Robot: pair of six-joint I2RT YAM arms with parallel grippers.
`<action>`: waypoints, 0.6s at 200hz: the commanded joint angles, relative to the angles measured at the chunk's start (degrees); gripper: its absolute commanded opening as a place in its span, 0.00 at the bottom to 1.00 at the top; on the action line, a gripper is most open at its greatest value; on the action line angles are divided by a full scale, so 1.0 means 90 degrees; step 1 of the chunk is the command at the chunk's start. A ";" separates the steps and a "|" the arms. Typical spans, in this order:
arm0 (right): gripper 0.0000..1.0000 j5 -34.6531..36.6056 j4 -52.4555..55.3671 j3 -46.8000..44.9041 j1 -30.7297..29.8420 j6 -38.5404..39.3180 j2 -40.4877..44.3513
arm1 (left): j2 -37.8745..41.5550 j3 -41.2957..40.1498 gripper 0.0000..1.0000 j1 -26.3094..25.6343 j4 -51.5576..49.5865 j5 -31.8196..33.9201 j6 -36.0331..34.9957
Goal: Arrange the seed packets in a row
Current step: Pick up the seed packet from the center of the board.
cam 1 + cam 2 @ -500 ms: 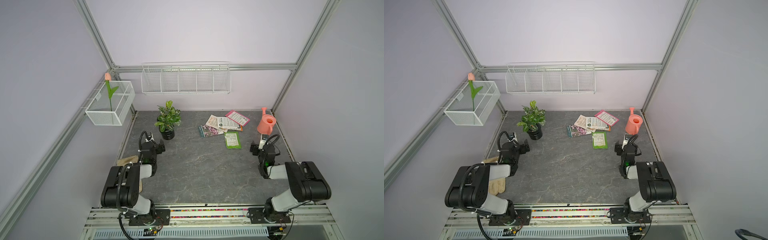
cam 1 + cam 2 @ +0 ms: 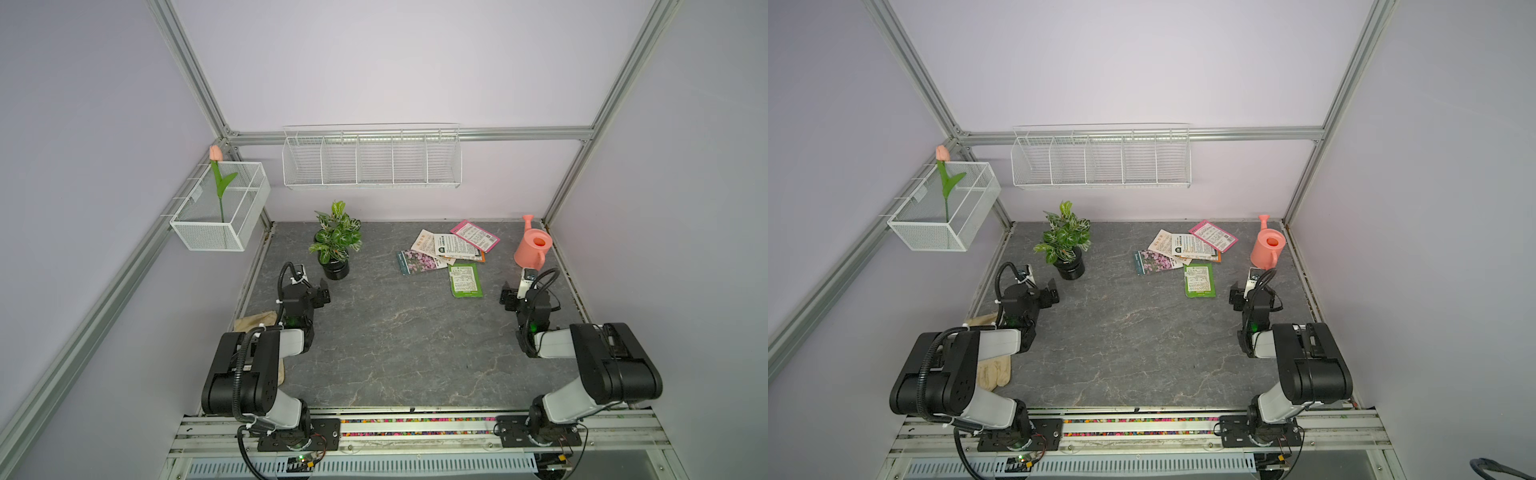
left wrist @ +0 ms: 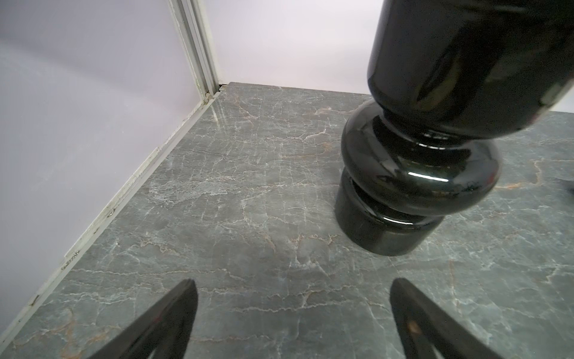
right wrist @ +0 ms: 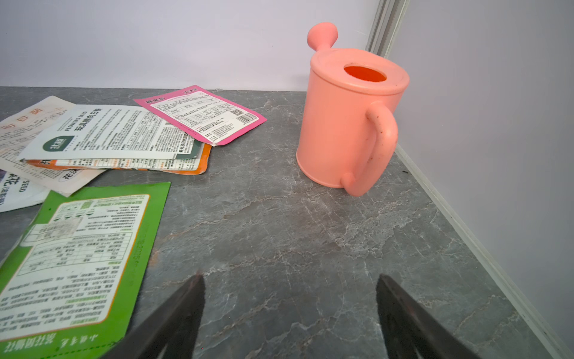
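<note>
Packets (image 2: 446, 251): flat, thin, surely light, probably bendy and smooth, so likely to slide on the tabletop (image 2: 395, 340) rather than to lift. Lie in a loose heap at the far side, right of middle, between plant (image 2: 334, 239) and can (image 2: 532, 249). Not yet in a row.

Green one (image 4: 77, 264): back up, on the near side of the heap, nearest to the right tool (image 4: 289, 278). Hard to tell if touching the heap or just beside it. Long axis roughly near to far, a little tilted. Seems best to take first, by a free short edge or corner, or to press down and drag.

Pink one (image 4: 202, 113): back up, at the far right of the heap, long axis diagonal.

White one (image 4: 115, 132): lies on the orange one (image 4: 198, 164), both long axes across the tabletop. May come up together, so better to pinch the top edge only.

Flower-front one (image 2: 419, 262): picture up, at the left of the heap, long axis across, partly covered.

Right tool: spread wide, empty, low over bare tabletop. Left tool (image 3: 293, 281): spread wide too, empty, well apart from the packets, near the black pot (image 3: 419, 192).
</note>
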State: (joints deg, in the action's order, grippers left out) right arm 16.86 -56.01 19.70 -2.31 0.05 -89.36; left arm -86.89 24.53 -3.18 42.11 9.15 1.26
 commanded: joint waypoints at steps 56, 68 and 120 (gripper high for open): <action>0.88 0.0291 0.0063 -0.0043 -0.0176 0.0162 0.0255 | 0.0146 0.0199 0.99 -0.0030 -0.0247 0.0241 -0.0011; 0.88 0.0253 -0.0097 -0.0134 -0.0312 0.0419 0.0426 | 0.0379 0.0618 0.99 -0.0065 -0.0941 0.0116 -0.0259; 0.88 0.1552 0.4212 0.2294 -0.2137 0.0464 0.1581 | 0.1102 0.3005 0.99 -0.0379 -0.4940 -0.0036 0.0985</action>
State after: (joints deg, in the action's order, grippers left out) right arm 25.06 -39.00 30.11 -18.83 9.32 -78.70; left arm -80.25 46.17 -4.43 14.20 8.88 3.51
